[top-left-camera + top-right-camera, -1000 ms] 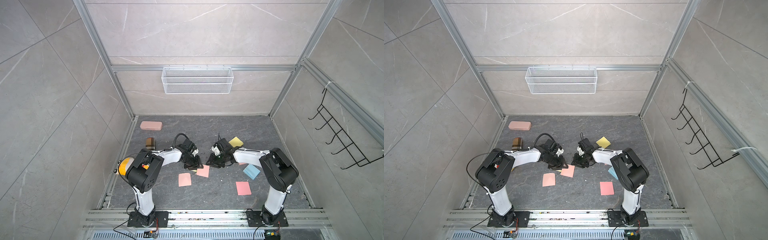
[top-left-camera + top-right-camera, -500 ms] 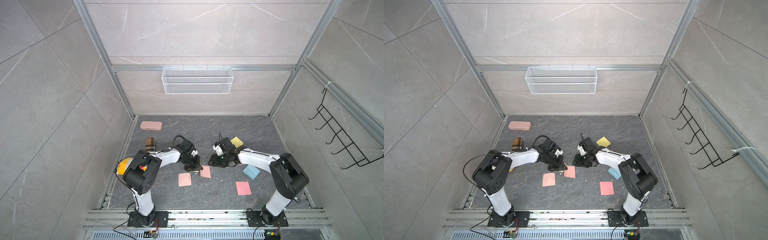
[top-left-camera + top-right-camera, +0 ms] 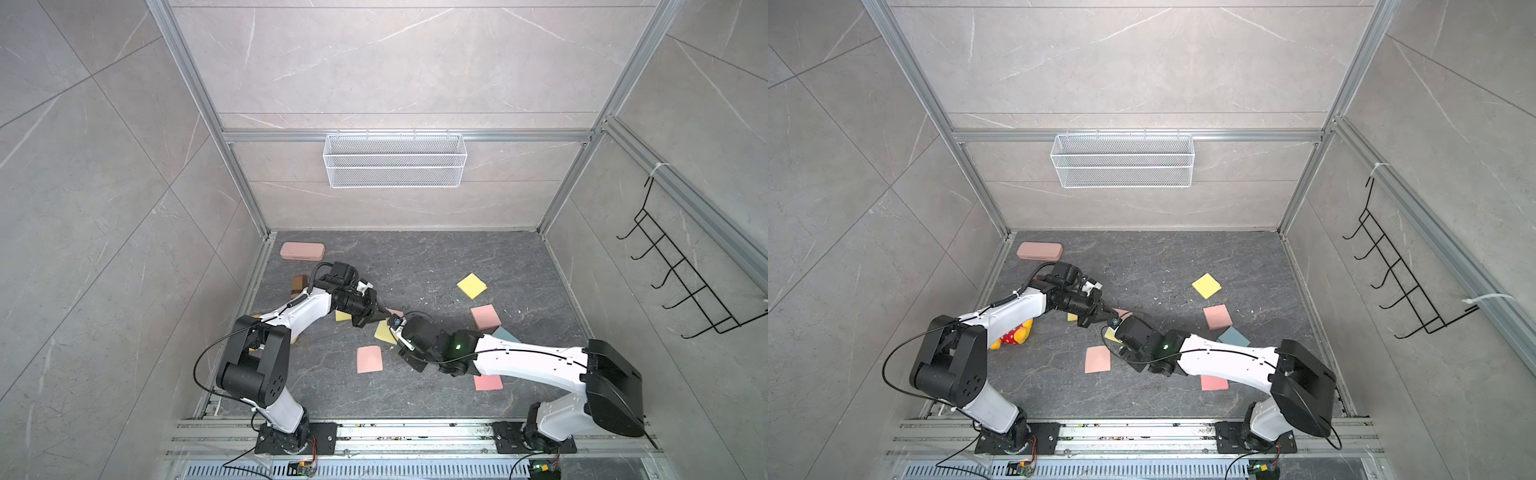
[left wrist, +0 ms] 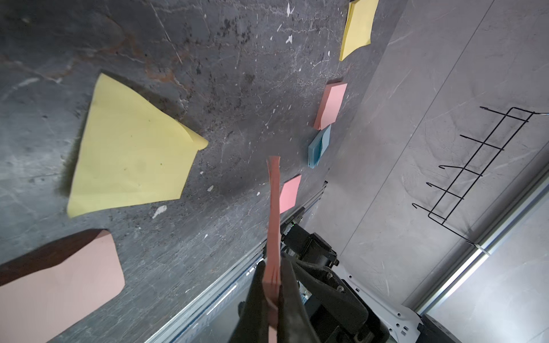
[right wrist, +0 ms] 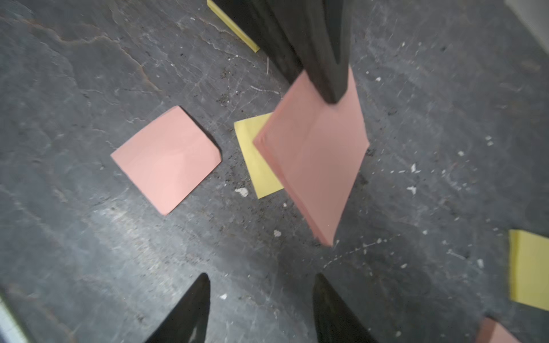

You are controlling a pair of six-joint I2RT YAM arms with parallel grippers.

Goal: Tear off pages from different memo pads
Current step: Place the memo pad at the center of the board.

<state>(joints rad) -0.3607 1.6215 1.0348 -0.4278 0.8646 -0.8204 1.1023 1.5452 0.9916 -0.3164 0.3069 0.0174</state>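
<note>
Two white-and-black robot arms meet low over one dark grey stone table (image 3: pixel 436 266).

Three square paper memo pads lie beside the right arm: yellow pad (image 3: pixel 472 285), pink pad (image 3: pixel 485 316), light blue pad (image 3: pixel 505 336).

One thinner pink pad (image 5: pixel 315 154) hangs clear of the table, a corner pinched in the left gripper (image 4: pixel 271 297), jaws pressed on it. Its free corner points at the right gripper (image 5: pixel 264 308), the nearer arm, jaws spread, just short.

Two loose pages lie beneath: pink page (image 5: pixel 166 159), yellow page (image 5: pixel 255 166).

Against a second ago, the right gripper has crossed toward the left.
</note>
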